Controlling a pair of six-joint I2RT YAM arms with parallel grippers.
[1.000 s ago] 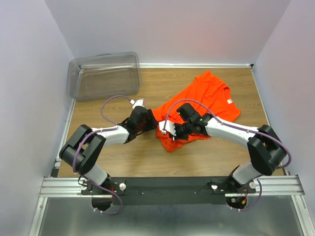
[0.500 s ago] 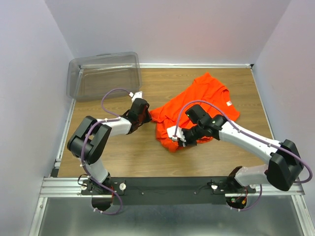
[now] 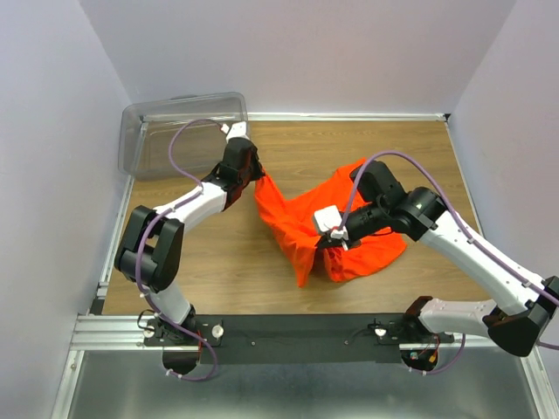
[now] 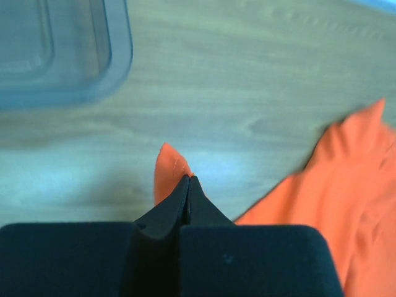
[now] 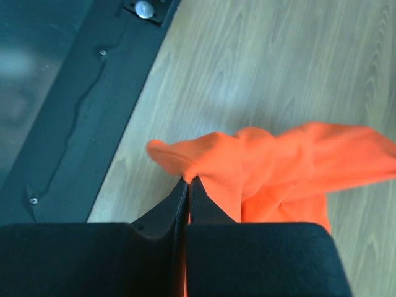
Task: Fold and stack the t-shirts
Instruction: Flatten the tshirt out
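Wooden tabletop, light brown grain, pale walls on three sides. A clear plastic bin sits on it at the far left corner. An orange t-shirt lies right of the bin and nearer. It is bunched, lower folds on the wood, upper edges raised. A black rail runs along the near edge, well apart from the bin.

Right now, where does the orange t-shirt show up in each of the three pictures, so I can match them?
Top view: t-shirt mid-table, stretched between the left hand and the right hand.
Left wrist view: t-shirt at the right edge, one corner pinched at centre.
Right wrist view: t-shirt at centre and right, a fold pinched by the hand.
Shared landmark: the wooden table, seen in all three.
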